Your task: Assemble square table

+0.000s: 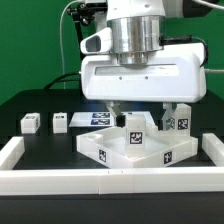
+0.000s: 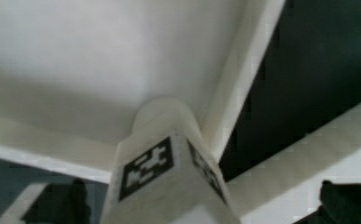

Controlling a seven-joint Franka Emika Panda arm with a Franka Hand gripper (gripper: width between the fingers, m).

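Claw (image 1: 138,108) is seen spread wide, nothing grasped. Upright leg post (image 1: 135,127) on slab (image 1: 110,150) could be toppled if clipped by a finger when lifted clear.

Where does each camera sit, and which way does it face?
Exterior view: off the arm, raised a little, facing the square table over the low white wall; shows the end effector and the arm's wrist.
Wrist view: on the wrist, looking down on the square table; dark fingertips show either side.
Shared: the upright tagged leg post between the open end effector's fingers.
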